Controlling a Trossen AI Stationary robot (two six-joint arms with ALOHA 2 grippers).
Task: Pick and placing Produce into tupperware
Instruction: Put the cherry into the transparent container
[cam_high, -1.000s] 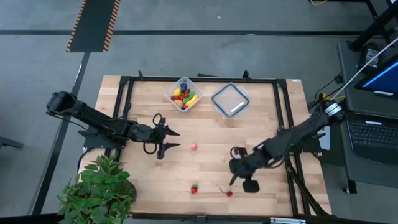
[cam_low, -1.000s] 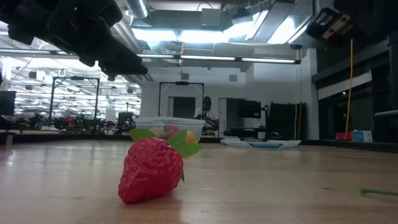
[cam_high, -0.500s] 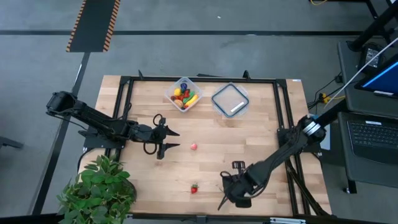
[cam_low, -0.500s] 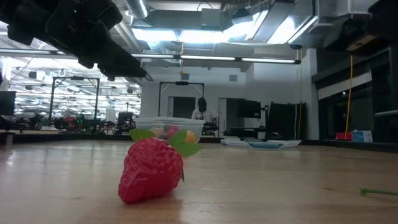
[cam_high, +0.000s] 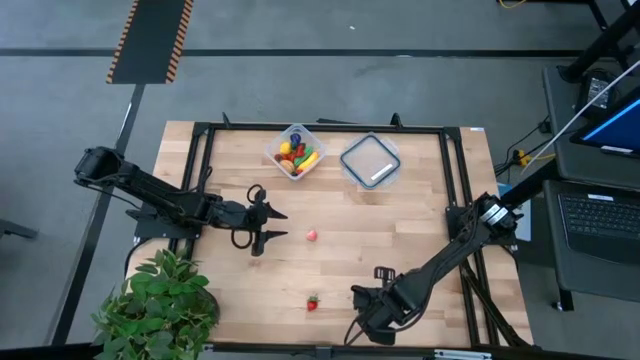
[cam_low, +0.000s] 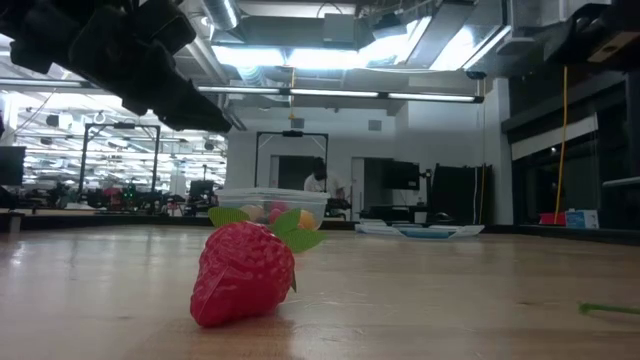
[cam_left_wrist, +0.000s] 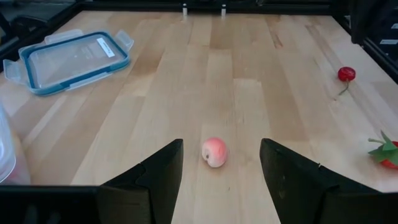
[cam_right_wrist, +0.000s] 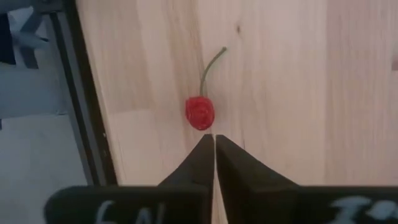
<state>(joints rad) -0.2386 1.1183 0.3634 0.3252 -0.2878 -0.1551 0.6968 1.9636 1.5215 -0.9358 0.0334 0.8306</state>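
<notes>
Since a second ago the right gripper (cam_high: 377, 305) has been carried from the middle right of the table (cam_high: 420, 215) down to its near edge, while the left arm has kept its place. The right gripper's jaws are seen pressed together in the right wrist view, with nothing between them. A small red cherry (cam_right_wrist: 199, 112) with a green stem lies on the wood just ahead of the closed tips, close to them but apart, and beside the table's dark frame rail (cam_right_wrist: 87, 118). From above the cherry is hidden under the right arm.

The left gripper (cam_high: 280, 224) is held over the left middle of the table with its jaws standing apart and empty. A pink peach (cam_left_wrist: 214, 152) lies on the wood in line with the gap between the fingers (cam_left_wrist: 158, 177), slightly ahead of them and untouched. In the high view the same peach (cam_high: 311, 236) is seen just to the right of the fingertips.

A strawberry (cam_high: 313, 302) with green leaves lies near the front edge, to the left of the right gripper. The tupperware (cam_high: 295, 151) stands at the far side of the table, with several coloured produce pieces already inside. Its lid (cam_high: 370, 161) lies flat beside it, to its right.
</notes>
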